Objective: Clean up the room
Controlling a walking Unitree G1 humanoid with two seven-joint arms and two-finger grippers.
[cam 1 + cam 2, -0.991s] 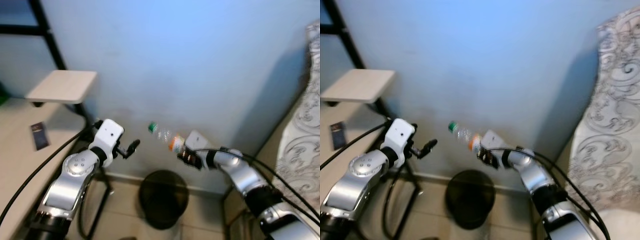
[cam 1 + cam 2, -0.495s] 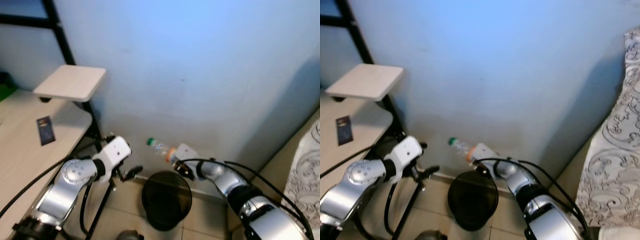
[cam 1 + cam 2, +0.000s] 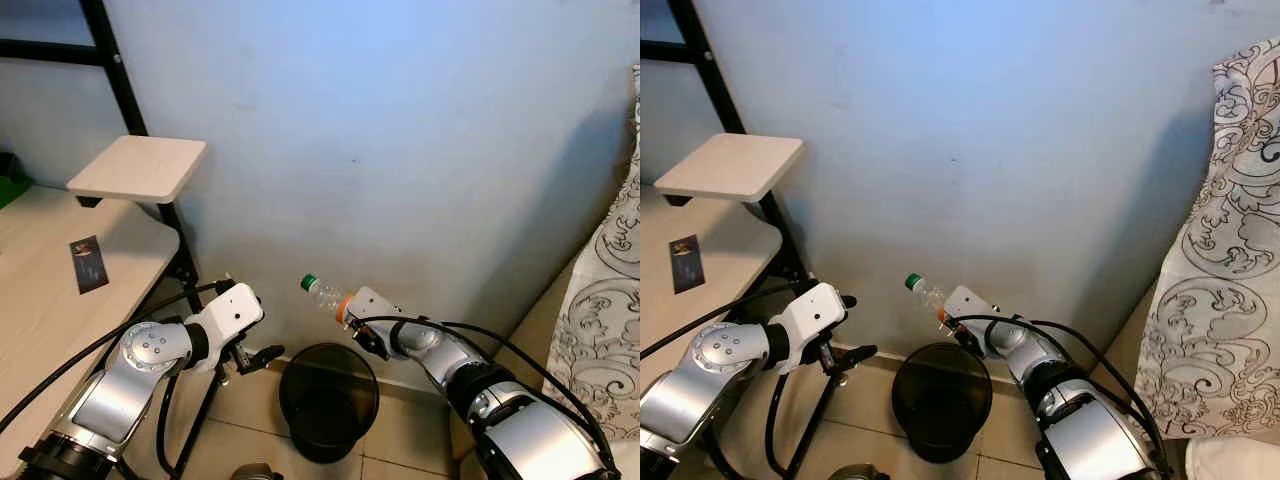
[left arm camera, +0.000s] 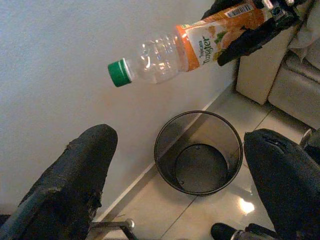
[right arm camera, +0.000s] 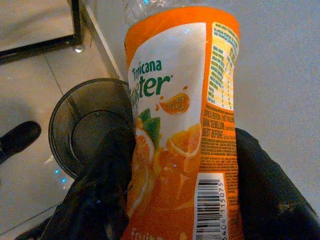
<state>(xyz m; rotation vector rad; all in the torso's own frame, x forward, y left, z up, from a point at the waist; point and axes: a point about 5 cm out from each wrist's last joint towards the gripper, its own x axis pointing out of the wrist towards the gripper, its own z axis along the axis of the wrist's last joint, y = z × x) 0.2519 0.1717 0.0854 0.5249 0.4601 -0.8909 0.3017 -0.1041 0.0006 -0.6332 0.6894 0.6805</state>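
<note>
The right claw [image 3: 352,322] clamped an empty juice bottle [image 3: 327,297] above the bin [image 3: 329,400]; released tilted, it risked glancing off the rim, while the left claw [image 4: 175,170] gaped empty.

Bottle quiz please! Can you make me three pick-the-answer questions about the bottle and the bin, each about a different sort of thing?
1. Where is the bottle?
A. in the air above the bin
B. lying on the desk
C. down inside the bin

2. What colour is the bottle's cap?
A. red
B. green
C. yellow

3. What is the right tool doing?
A. hanging open
B. squeezing the bottle's label end
C. gripping the bin's rim

Answers:
1 A, the left wrist view has the bin on the floor below the bottle.
2 B, the cap is plainly green.
3 B, black fingers sit on both sides of the orange label.
</note>
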